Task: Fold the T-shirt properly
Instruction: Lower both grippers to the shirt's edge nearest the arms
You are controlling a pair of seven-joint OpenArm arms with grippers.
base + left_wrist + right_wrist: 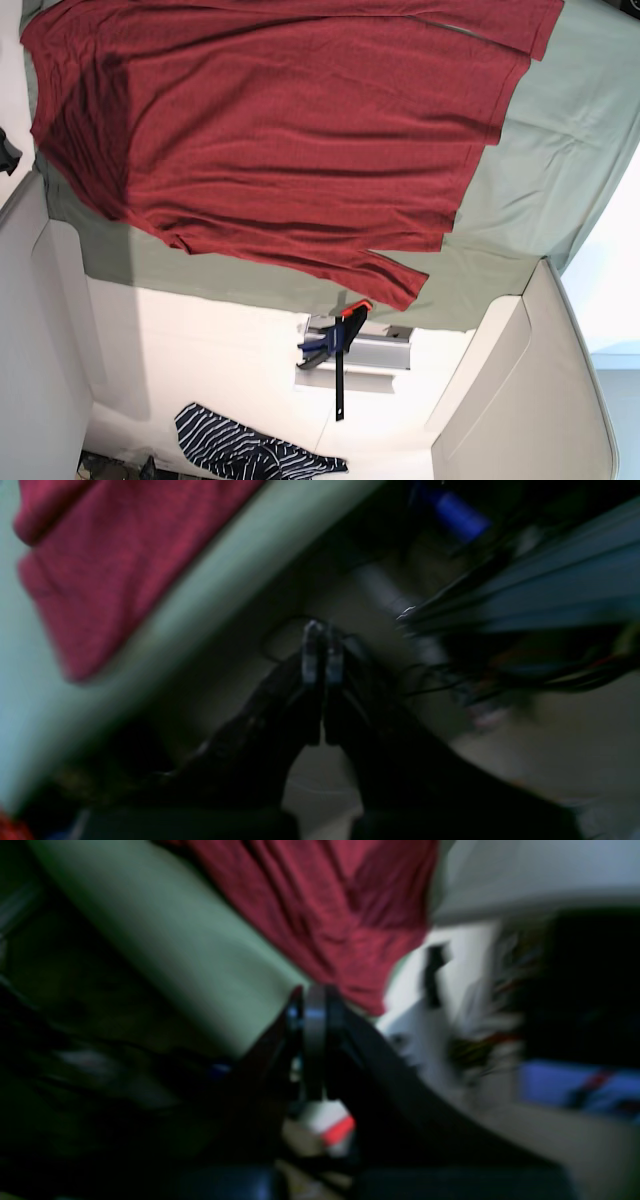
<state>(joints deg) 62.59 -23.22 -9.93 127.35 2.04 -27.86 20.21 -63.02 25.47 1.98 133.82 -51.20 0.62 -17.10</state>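
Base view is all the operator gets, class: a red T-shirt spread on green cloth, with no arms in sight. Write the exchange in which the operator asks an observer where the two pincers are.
Observer: The left pincer is shut on nothing and hangs off the table, over the floor.
Operator: And the right one?
Observer: The right pincer is shut and empty too. A corner of the T-shirt shows just beyond its tips.
Operator: Is the left one near the fabric?
Observer: No. In the left wrist view a band of green cloth lies between it and the T-shirt.
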